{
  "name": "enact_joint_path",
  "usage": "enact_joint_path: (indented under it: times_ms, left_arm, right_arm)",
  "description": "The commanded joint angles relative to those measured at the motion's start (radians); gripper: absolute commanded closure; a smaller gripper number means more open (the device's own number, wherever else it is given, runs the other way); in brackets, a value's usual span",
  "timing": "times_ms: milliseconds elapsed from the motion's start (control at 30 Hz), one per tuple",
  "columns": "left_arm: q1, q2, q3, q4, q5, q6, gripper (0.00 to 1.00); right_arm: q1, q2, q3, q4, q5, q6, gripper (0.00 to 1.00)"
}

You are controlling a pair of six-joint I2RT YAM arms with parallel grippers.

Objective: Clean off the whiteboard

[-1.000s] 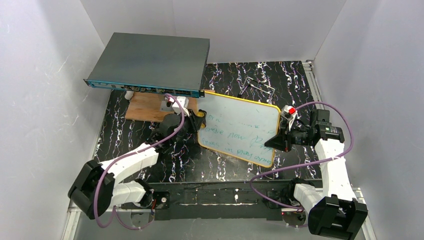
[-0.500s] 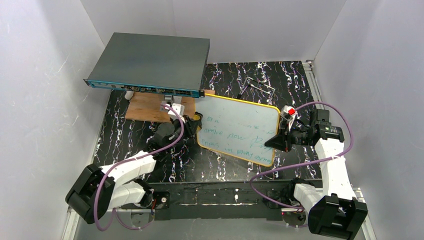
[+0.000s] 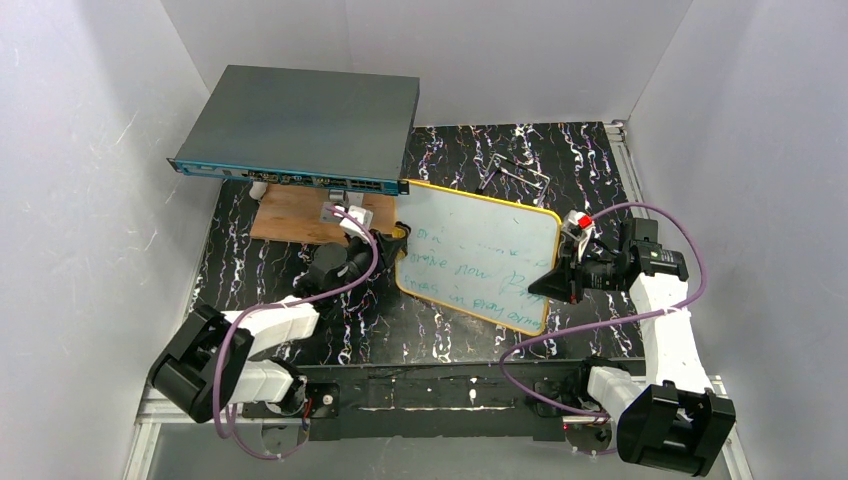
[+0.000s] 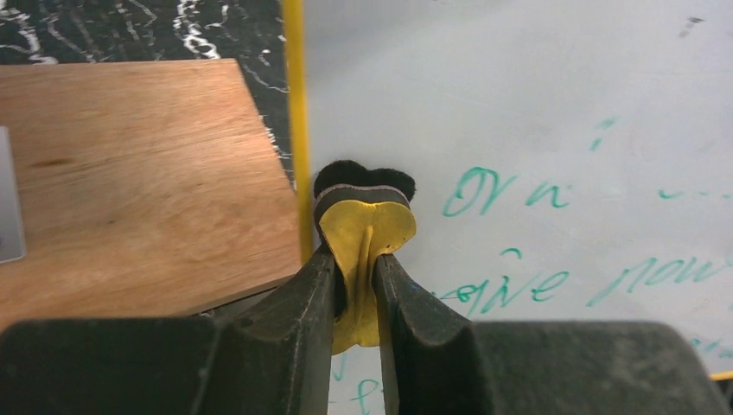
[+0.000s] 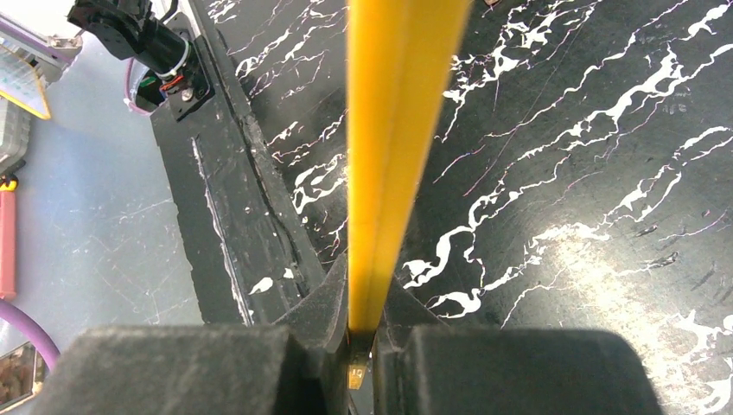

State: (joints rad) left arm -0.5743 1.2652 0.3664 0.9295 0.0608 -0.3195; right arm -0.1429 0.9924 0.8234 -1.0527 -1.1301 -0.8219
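Because the black marbled table (image 3: 590, 160) is crowded at upper left by the dark-grey box (image 3: 300, 125), you have little room on that side. The whiteboard (image 3: 480, 255) lies mid-frame in the top view, its left edge just beside the wooden board (image 3: 290, 213); a stroke that overshoots leftward could carry the pad over the yellow frame and onto the wood. Your right gripper (image 3: 550, 283) is clamped on the whiteboard's right edge, the frame pinched thin between its jaws; press hard and the whiteboard may pivot or slip from that narrow hold. Your left gripper (image 3: 392, 240) is closed on the yellow eraser (image 4: 366, 216), whose dark felt is at the middle of the whiteboard's left edge; the eraser looks squeezed and folded, so it could twist out. Green writing covers the middle and bottom, so most of the wiping is undone.
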Motion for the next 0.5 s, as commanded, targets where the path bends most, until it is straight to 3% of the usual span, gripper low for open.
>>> enact_joint_path:
  times_ms: [0, 133, 267, 467]
  left_arm:
    - [-0.047, 0.019, -0.027, 0.155, 0.145, -0.008, 1.00]
    - [-0.057, -0.016, -0.046, 0.129, 0.108, 0.005, 1.00]
    - [-0.034, -0.156, -0.087, -0.019, -0.125, 0.042, 1.00]
    - [0.030, -0.279, -0.156, -0.086, -0.246, 0.063, 1.00]
  right_arm:
    - [0.045, 0.002, 0.027, -0.063, 0.006, -0.114, 0.99]
    - [0.070, 0.010, 0.029, -0.067, 0.009, -0.119, 0.99]
    - [0.095, 0.019, 0.035, -0.070, 0.014, -0.122, 0.99]
    - [0.129, 0.030, 0.044, -0.069, 0.005, -0.121, 0.99]
